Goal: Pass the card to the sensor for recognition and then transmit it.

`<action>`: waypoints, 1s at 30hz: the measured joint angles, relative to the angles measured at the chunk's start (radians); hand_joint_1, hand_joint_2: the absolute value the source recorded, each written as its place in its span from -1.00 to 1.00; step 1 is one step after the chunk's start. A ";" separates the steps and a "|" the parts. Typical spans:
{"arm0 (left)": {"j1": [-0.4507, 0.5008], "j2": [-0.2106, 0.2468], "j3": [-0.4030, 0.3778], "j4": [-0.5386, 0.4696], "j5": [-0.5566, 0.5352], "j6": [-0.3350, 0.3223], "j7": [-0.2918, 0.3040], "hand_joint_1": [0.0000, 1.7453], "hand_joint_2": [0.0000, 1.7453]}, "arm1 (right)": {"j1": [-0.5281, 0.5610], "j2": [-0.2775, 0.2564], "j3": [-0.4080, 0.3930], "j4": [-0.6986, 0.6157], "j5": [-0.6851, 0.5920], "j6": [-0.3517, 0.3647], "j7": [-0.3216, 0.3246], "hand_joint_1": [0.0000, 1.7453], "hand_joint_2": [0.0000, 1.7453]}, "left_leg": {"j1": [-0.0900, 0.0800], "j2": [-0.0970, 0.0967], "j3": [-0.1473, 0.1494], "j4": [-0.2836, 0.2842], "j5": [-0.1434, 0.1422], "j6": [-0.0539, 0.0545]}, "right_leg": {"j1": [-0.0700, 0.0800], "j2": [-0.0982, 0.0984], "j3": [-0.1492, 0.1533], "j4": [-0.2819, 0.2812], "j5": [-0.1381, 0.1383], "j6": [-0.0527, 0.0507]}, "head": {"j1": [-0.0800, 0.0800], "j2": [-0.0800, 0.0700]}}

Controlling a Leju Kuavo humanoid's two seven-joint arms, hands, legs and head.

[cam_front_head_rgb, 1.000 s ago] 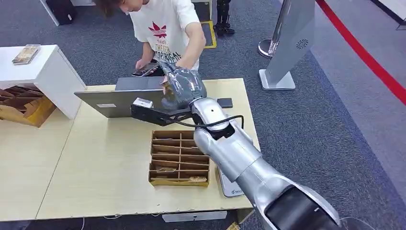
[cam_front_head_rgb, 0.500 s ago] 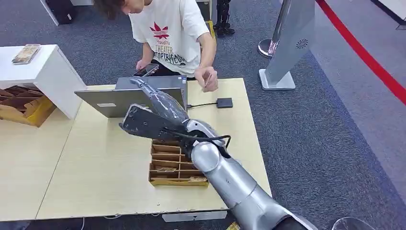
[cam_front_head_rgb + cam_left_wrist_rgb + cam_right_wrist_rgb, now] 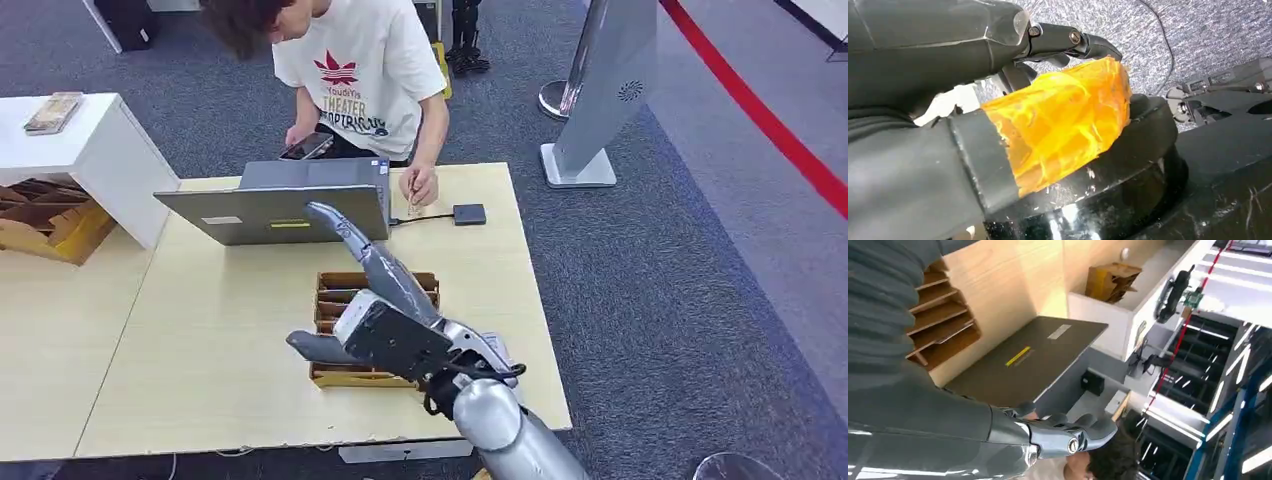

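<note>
Head view: the right hand (image 3: 385, 320) hangs above the wooden divider tray (image 3: 331, 377) on the table (image 3: 200, 330), fingers stretched out toward the laptop (image 3: 275, 210), thumb apart, nothing in it. Across the table, a person's hand (image 3: 420, 185) rests at the far edge just beside the small black sensor (image 3: 468, 214), which is cabled to the laptop; something small and pale seems pinched there, probably the card, too small to be sure. My judgement: the card has passed to the person, so the handover part looks done or nearly so, and the sensor sits near the laptop so a read can show on screen. Left wrist view: the left hand (image 3: 998, 115) hangs low beside dark robot parts, one thick finger wrapped in yellow tape; fingers partly hidden, so whether spread or curled I cannot tell; no card seen in it. Right wrist view: right hand's fingers (image 3: 1068, 432) lie straight, together and empty, with the laptop lid and tray slots beyond.
</note>
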 joint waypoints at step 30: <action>0.002 -0.001 0.004 0.005 0.049 0.000 -0.002 -1.00 -1.00 | 0.080 -0.089 0.058 0.043 0.512 -0.150 0.096 0.00 1.00 | 0.000 0.000 0.000 0.000 0.000 0.000 | 0.000 0.000 0.000 0.000 0.000 0.000 | 0.000 0.000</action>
